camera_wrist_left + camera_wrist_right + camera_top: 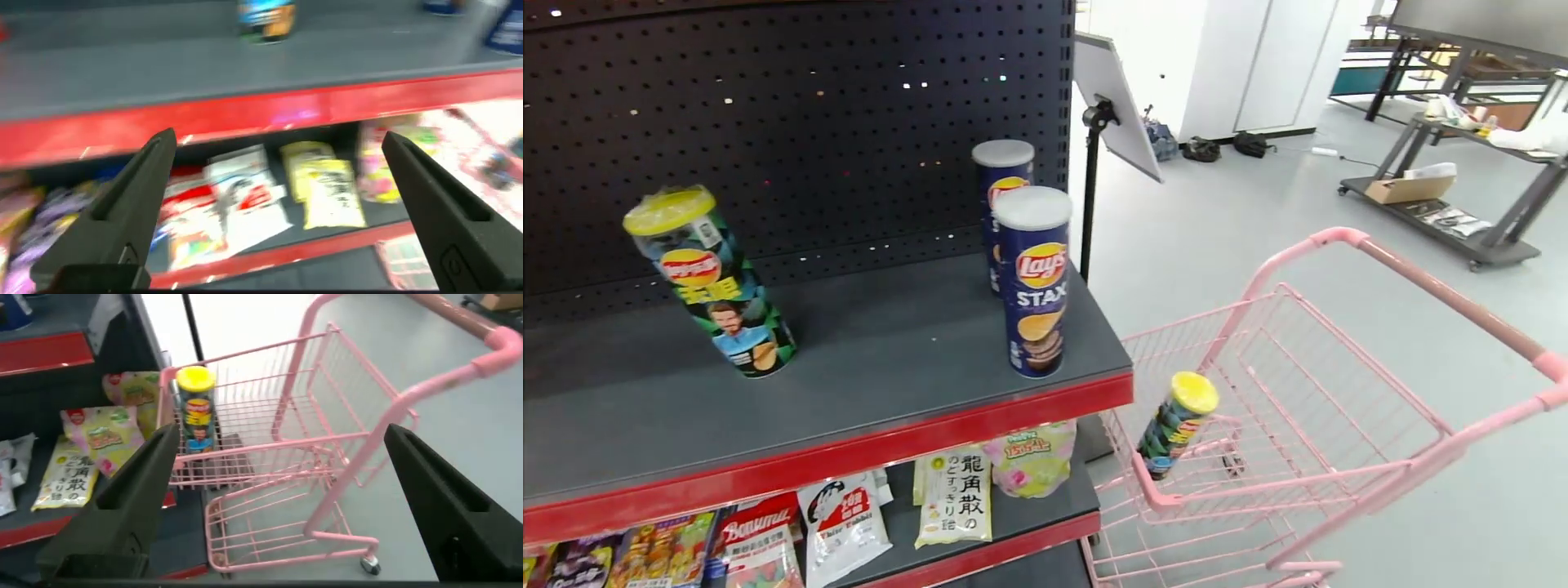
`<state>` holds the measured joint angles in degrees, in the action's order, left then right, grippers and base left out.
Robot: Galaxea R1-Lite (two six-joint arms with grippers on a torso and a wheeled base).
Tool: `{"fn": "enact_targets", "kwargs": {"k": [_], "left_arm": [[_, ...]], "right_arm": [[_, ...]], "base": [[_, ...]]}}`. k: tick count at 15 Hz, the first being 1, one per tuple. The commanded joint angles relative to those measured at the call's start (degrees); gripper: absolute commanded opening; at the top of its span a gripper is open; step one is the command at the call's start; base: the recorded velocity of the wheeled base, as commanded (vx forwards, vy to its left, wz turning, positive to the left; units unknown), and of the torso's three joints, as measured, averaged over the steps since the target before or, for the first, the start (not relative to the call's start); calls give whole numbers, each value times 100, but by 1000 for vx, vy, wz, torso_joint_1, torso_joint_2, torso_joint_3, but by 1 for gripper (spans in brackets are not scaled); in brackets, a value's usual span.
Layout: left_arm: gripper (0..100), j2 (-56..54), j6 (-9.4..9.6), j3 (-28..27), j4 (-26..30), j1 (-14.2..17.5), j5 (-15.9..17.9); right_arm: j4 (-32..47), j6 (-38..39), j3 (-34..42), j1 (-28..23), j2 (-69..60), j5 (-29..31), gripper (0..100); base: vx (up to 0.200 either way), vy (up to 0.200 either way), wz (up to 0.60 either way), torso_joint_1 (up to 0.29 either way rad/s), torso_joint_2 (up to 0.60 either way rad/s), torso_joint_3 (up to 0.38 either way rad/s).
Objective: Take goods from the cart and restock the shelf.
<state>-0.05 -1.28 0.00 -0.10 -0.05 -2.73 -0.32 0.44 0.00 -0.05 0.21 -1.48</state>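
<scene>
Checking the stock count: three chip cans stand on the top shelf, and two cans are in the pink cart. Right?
No. The pink cart holds one yellow-lidded can, not two, as the head view shows. The rest stands.

- The left arm's dark grey two-fingered gripper (279, 137) stands spread wide and empty
- Its matte wedge-shaped fingers (122, 216) are broad near the wrist and taper to narrow tips set well apart
- The right arm's dark grey two-fingered gripper (279, 429) is likewise spread wide and empty
- Its fingers (445, 502) show the same tapered shape, tips well apart
</scene>
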Motion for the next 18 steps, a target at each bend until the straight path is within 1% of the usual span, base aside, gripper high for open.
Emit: {"fn": "enact_targets", "kwargs": {"k": [1,7,18], "left_arm": [[100,5,-4,0,1,-4,1],[100,5,-4,0,1,5,-8],[100,5,-21,0,1,5,-8]], "right_arm": [[-3,-9,0,-4,-3,-2,100],[-3,0,0,-4,-3,-11,100],[-3,-9,0,5,-3,-11,100]], "base": [[0,0,0,0,0,0],[0,0,0,-8,13,13],[0,0,0,-142,365,217]]}}
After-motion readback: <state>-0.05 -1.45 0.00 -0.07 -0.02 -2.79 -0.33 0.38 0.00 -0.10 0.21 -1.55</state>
